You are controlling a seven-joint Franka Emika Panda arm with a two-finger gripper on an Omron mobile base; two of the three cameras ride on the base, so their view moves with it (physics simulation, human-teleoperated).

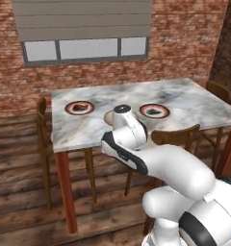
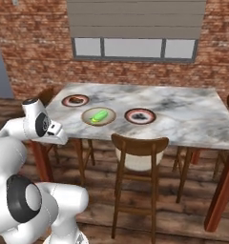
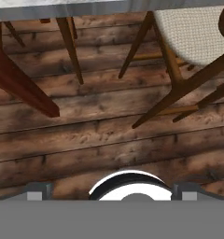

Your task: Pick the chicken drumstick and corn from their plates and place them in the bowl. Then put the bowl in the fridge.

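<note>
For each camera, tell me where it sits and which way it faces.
Left base view: behind the arm's left, facing the marble table; white arm lower right.
Right base view: behind its right, same table, corn in the bowl; arm lower left.
Hand view: on the hand, aimed down at floorboards and chair legs.
Both base views share the two plates.

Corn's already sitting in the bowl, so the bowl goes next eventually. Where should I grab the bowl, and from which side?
Judging by its pose, take the bowl by its rim, from above. It is shallow and lies flat on the marble table, so the sides offer little. Choose the near rim: the corn lies across the middle, and plates flank it. The gripper is open, pointing at the floor.
</note>
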